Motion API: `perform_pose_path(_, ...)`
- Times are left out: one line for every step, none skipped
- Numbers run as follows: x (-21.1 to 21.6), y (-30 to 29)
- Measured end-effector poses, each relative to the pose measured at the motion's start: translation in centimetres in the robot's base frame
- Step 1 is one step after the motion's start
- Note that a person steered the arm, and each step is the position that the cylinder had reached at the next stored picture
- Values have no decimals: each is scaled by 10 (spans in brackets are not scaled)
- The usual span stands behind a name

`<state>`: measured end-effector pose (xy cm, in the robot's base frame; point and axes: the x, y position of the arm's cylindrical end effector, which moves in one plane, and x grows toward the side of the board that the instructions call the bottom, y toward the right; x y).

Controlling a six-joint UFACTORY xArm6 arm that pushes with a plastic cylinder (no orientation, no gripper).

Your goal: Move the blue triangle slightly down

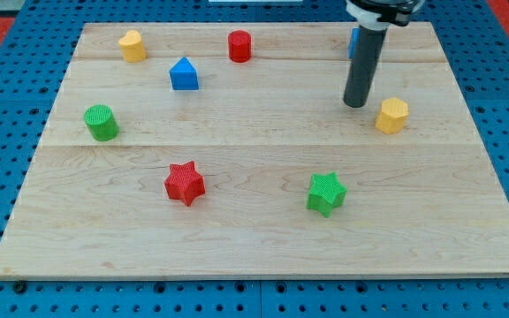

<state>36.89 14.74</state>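
The blue triangle [184,75] sits on the wooden board [254,230] at the upper left. My tip [355,102] rests on the board at the upper right, far to the right of the blue triangle. It stands just left of a yellow hexagon block [392,116]. Another blue block [353,41] is mostly hidden behind the rod near the view's top; its shape cannot be made out.
A yellow block [132,45] and a red cylinder [239,46] sit near the top edge. A green cylinder [102,122] is at the left. A red star [184,183] and a green star [326,193] lie lower down.
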Motion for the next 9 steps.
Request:
perform_pose_path(-1,30)
perform_pose_path(17,41)
perform_pose_path(27,31)
perform_pose_path(-2,30)
perform_pose_path(-40,20)
perform_pose_path(-55,-8)
perform_pose_path(-58,-30)
perform_pose_path(-58,-59)
perform_pose_path(-58,-89)
